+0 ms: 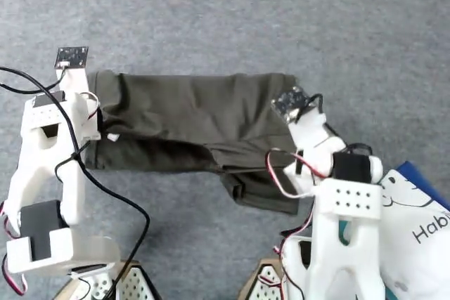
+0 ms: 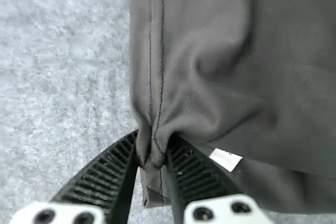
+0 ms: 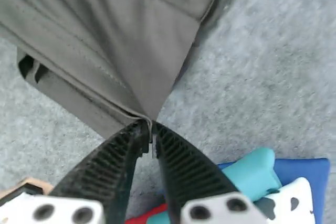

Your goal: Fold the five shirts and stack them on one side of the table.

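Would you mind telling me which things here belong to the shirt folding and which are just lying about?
Part of the job: dark shirt; left hand, pinching its edge; right hand, pinching a fold; grey table.
Lying about: white and blue printed item near the right hand; whether it is another shirt, I cannot tell.

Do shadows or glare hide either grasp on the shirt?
No. High view: even light, no glare, soft shading in the shirt folds. Left wrist view: a dark crease near the left jaws, pinch readable. Right wrist view: evenly lit, right jaws' pinch plain.
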